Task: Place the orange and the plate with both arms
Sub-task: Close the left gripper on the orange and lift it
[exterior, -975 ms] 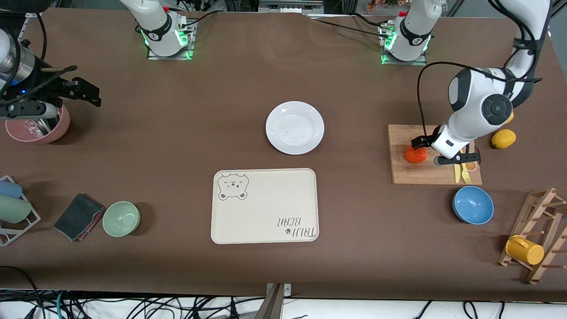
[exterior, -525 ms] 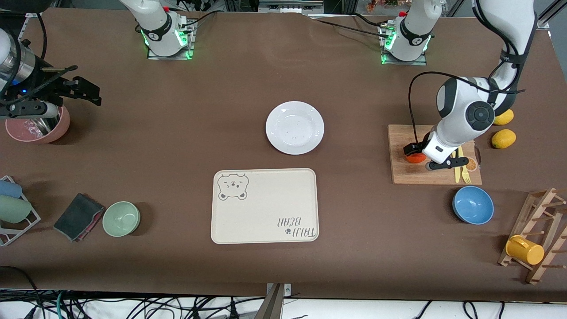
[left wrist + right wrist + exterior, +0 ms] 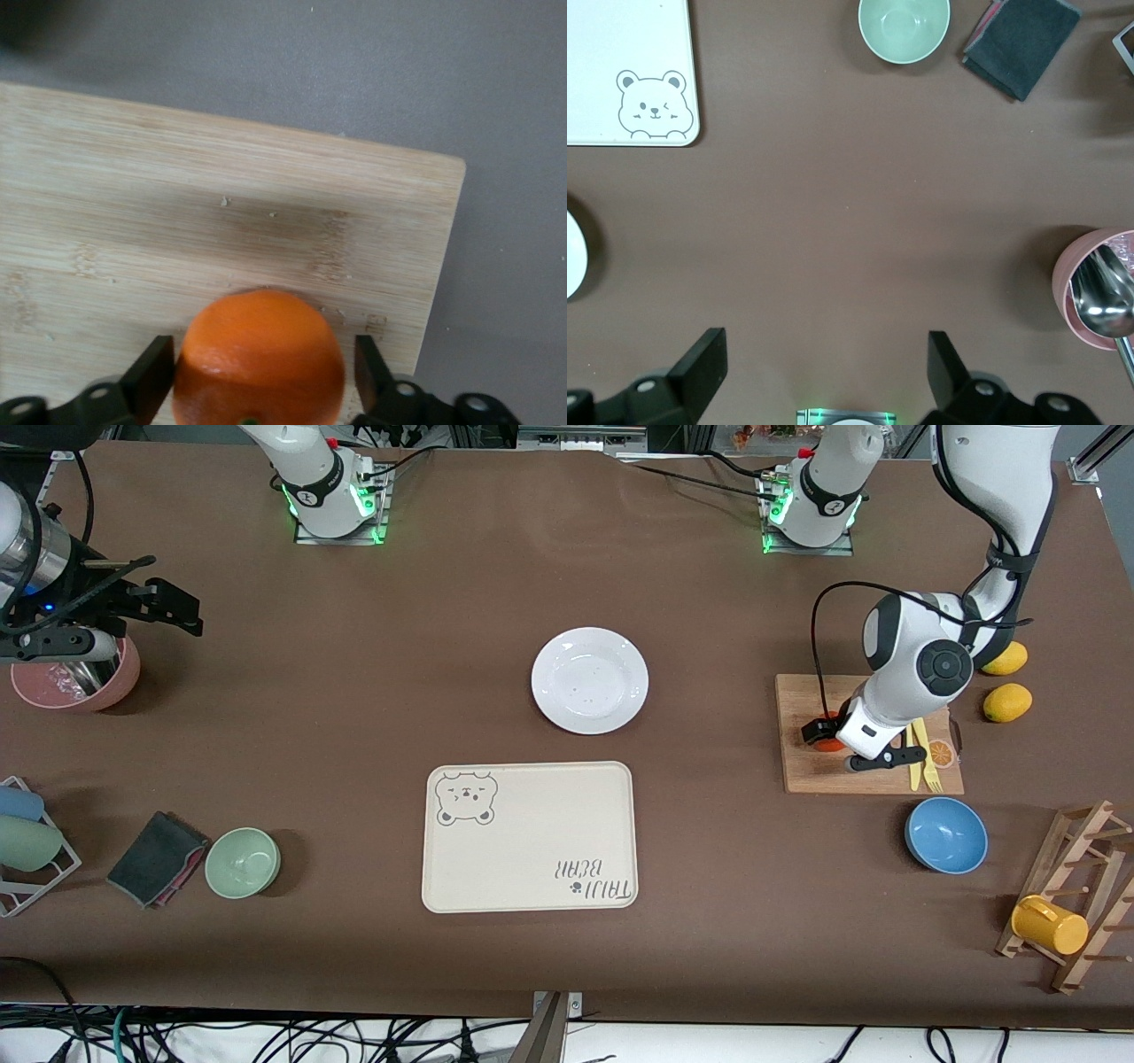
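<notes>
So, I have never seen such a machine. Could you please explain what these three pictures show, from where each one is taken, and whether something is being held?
These are two white robot arms bolted at one table edge. The wide picture comes from a high camera facing them; the other two come from cameras on each arm's wrist.

The left gripper is down on the wooden cutting board, its fingers on either side of the orange, barely touching it if at all, and the orange sits on the board. The right gripper waits open above the table, by a pink container.

Mid-table lie the white plate and, nearer the camera, a cream bear tray. Also there: a blue bowl, a green bowl and two lemons.
</notes>
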Controlling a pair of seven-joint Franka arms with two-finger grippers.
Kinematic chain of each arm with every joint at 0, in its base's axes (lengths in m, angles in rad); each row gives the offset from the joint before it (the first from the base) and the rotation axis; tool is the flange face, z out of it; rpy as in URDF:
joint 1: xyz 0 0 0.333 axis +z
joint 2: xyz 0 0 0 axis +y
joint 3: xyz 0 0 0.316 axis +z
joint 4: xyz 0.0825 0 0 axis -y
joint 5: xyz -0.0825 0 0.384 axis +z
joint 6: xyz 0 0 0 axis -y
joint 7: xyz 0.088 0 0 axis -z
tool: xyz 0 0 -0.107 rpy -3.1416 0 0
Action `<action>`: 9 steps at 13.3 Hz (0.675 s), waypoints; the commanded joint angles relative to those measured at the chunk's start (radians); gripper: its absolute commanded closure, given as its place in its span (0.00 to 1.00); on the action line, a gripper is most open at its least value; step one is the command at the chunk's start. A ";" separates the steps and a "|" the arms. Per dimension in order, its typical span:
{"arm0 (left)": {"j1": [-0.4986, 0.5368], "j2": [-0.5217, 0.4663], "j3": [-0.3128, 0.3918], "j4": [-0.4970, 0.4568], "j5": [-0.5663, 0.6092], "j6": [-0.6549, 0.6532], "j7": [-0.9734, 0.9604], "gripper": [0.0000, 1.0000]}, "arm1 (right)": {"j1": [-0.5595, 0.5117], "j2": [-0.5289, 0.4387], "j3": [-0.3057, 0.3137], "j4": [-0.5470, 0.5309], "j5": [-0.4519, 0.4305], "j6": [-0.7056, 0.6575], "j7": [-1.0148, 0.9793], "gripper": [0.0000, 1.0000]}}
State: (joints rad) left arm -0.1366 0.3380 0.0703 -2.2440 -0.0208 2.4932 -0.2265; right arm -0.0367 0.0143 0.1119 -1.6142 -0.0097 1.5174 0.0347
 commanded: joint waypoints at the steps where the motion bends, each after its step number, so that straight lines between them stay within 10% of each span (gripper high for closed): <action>1: -0.006 -0.002 0.003 -0.005 -0.016 0.003 0.015 0.79 | -0.009 -0.013 0.005 -0.001 0.008 -0.014 -0.001 0.00; 3: -0.005 -0.016 0.003 -0.006 -0.016 -0.022 0.016 1.00 | -0.009 -0.013 0.006 0.000 0.008 -0.014 -0.001 0.00; 9: -0.046 -0.143 -0.096 0.004 -0.111 -0.088 -0.004 1.00 | -0.009 -0.013 0.006 -0.001 0.008 -0.014 -0.001 0.00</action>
State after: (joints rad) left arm -0.1497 0.2444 0.0072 -2.2287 -0.0717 2.4302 -0.2266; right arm -0.0369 0.0143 0.1118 -1.6142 -0.0097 1.5165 0.0347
